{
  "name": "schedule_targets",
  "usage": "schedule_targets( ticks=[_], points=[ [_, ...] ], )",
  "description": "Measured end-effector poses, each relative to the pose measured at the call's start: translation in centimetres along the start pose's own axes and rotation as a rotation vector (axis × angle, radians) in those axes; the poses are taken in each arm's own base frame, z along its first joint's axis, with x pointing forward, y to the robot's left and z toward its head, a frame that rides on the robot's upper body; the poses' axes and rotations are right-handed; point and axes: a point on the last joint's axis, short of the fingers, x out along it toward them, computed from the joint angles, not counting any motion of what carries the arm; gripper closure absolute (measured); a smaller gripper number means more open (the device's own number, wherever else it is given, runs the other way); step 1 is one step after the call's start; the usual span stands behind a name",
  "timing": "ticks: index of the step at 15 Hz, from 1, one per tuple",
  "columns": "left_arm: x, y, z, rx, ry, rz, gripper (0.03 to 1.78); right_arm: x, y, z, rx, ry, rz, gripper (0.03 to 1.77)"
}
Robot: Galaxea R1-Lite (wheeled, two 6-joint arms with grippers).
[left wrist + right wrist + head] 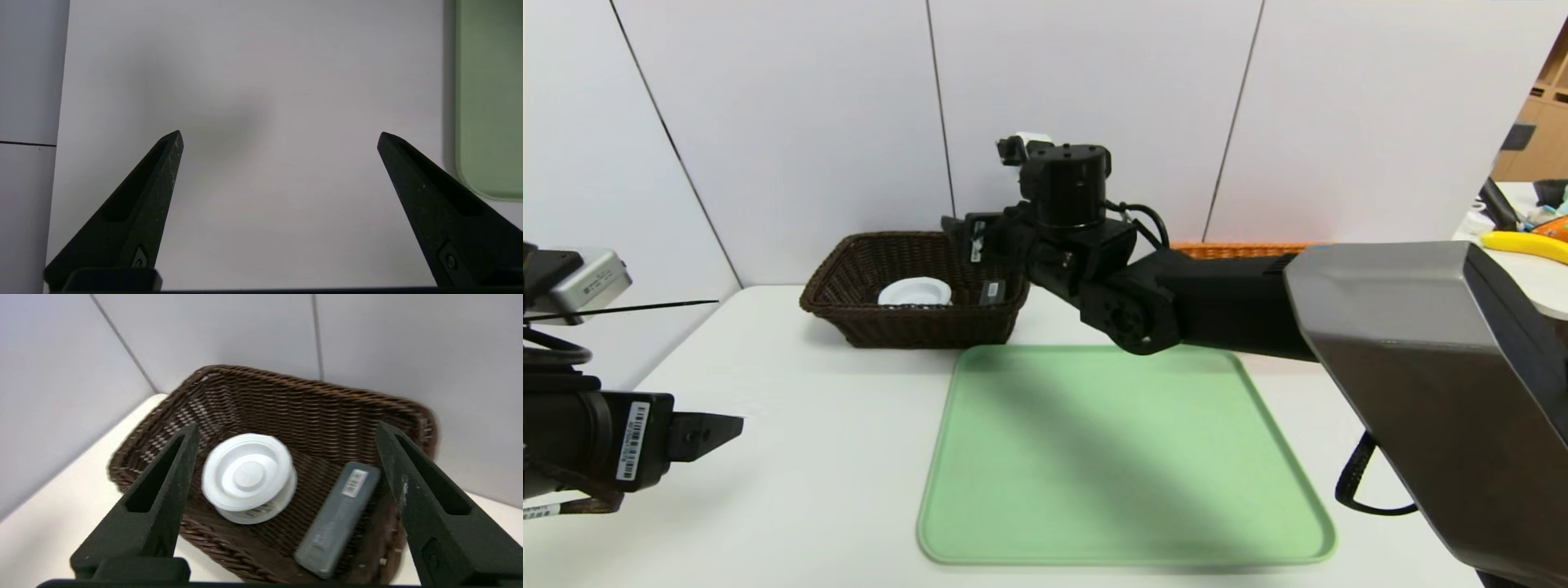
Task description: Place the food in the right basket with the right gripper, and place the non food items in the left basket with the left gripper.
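Nearest, at the table's [792, 457] front left: left gripper [280, 136], fingers spread wide with nothing between them, hovering over bare tabletop just left of the green tray [1123, 457]. Beyond the tray, reaching across from the right: right gripper [286, 430], jaws apart and gripping nothing, poised above the dark brown basket [849, 261] at the back left. Inside that basket: a white round lidded container [248, 477] and, beside it, a grey slim bar-shaped item [337, 518] with a barcode label; farther right, against the wall, only the rim of an orange basket [1241, 249].
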Motion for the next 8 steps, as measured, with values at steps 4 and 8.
schedule_targets(
  ticks=[4,8],
  points=[
    [-0.3,-0.1,1.0,0.024,-0.075,-0.013,0.12,-2.1,-1.2,3.7,-0.130,-0.011,-0.078,0.22],
    [-0.6,0.0,1.1,0.031,-0.093,-0.013,0.12,-6.9,-3.6,9.3,-0.163,0.034,-0.147,0.17]
  ],
)
